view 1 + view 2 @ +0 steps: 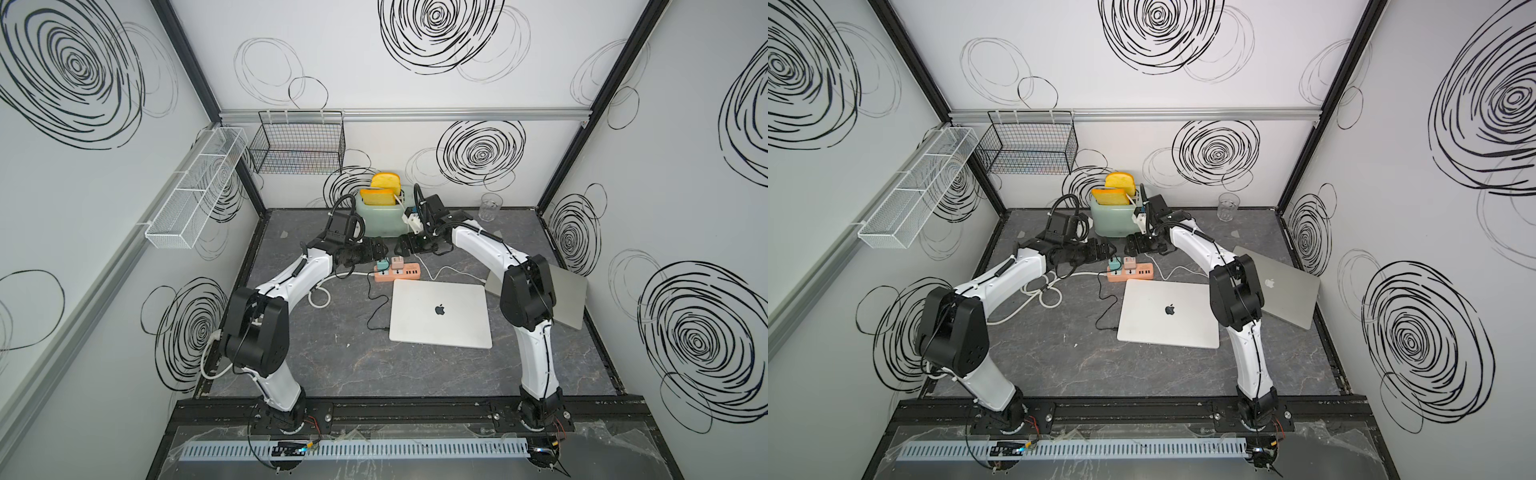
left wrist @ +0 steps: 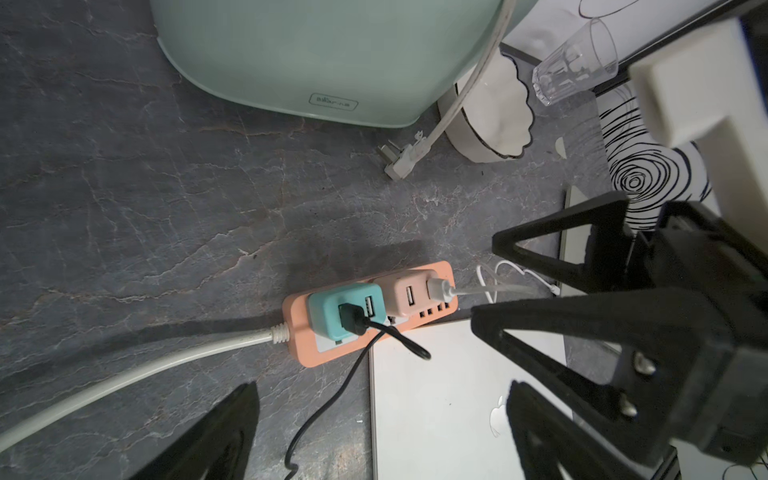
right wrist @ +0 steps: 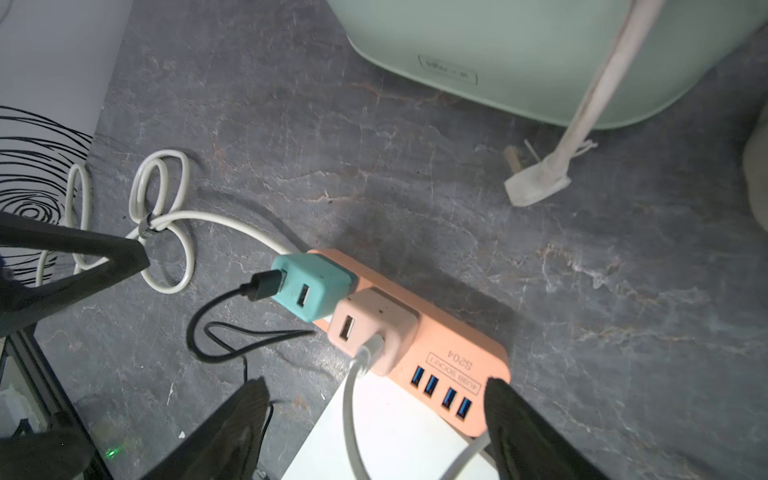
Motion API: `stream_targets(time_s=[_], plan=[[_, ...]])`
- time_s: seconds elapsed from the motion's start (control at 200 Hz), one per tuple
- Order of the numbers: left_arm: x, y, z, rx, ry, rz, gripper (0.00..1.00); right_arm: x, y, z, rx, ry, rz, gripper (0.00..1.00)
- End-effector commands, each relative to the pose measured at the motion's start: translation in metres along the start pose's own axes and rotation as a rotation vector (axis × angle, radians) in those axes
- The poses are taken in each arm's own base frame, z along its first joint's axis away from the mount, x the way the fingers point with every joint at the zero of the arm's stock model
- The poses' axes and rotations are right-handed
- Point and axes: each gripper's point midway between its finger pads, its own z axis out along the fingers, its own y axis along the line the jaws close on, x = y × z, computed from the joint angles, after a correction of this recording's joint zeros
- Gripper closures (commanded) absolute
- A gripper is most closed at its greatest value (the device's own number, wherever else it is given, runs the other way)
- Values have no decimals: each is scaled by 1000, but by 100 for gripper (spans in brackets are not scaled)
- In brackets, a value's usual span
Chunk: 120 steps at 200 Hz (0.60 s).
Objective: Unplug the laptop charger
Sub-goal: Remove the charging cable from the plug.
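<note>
While both grippers hover over the orange power strip (image 1: 409, 275), at twelve o'clock from the closed laptop (image 1: 440, 313), we judge this the approach step. The right gripper (image 3: 376, 384) is released, its jaws apart near the pink charger (image 3: 374, 328). The left gripper (image 2: 380, 388) is released too. Next we would lower, clench on the charger and pull upward.

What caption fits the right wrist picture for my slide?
Right gripper, open, above teal charger and pink charger plugged into an orange power strip.

Lettering and logos on the desk
The orange power strip (image 3: 440, 340) reads "S204", with a boxed line beside it too blurred to read; the silver laptop (image 1: 440, 328) and grey laptop (image 1: 1283, 299) each bear an Apple logo; the toaster (image 3: 498, 50) badge is illegible
</note>
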Motion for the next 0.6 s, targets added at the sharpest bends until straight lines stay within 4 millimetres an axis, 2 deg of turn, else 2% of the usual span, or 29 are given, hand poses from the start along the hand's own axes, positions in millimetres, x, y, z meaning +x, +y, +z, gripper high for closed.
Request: stream_targets(time_s=[0.0,0.18,0.28,0.45,0.595], plan=[[-2,-7,4,0,-8,26,3,11,4,-5,-8,53,-38,24],[4,-9,19,-29,-3,18,3,27,3,-1,-34,66,-25,38],[7,-7,27,-58,0,13,3,23,6,-1,-51,39,-22,46],[8,-1,39,-117,-8,-11,2,15,15,-5,-86,18,-23,52],[5,0,47,-144,-26,-18,3,11,18,-9,-96,1,-23,63]])
